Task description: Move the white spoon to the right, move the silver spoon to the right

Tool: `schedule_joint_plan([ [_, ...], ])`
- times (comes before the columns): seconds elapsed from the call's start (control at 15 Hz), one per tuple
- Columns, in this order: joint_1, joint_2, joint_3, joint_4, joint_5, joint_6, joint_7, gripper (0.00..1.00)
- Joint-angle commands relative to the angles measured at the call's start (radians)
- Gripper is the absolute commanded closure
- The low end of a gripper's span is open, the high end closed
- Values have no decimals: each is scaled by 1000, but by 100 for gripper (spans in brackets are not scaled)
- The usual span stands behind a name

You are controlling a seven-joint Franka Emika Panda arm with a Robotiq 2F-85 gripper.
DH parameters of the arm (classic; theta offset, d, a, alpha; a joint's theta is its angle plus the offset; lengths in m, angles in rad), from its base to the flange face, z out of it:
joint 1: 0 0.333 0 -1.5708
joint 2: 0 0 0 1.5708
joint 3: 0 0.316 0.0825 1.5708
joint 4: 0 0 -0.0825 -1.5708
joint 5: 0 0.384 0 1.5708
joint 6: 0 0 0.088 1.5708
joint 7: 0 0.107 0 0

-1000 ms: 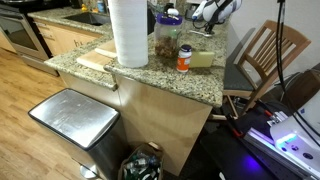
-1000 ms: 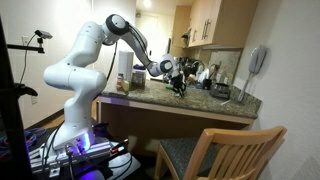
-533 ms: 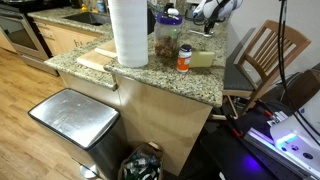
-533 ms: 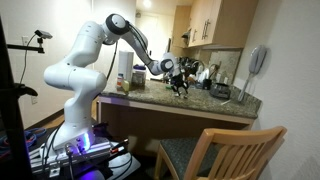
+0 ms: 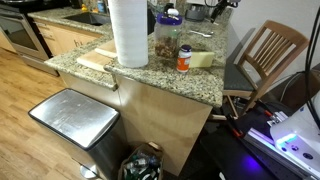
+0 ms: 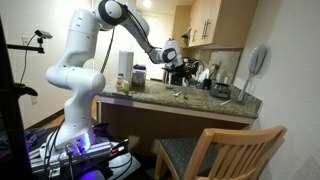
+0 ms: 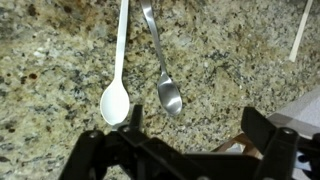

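In the wrist view the white spoon lies on the granite counter, bowl toward me and handle pointing away. The silver spoon lies close beside it on the right, roughly parallel, also bowl toward me. My gripper hangs above the counter just short of the two bowls. Its jaws are wide open with nothing between them. In an exterior view the gripper is raised well above the countertop.
A paper towel roll, a glass jar, a small orange-labelled bottle and a yellow sponge stand on the counter. A trash can and a wooden chair stand beside it. A pale stick lies at the right.
The gripper was shut low at the counter; it has opened and the arm has lifted it up and away from the surface.
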Motion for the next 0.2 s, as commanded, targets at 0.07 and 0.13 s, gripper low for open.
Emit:
schedule_joint_plan([
  [0.07,-204,-118,213,-58,-28,-19,-55,0],
  [0.13,-264,-160,278,-87,-12,-28,-94,0],
])
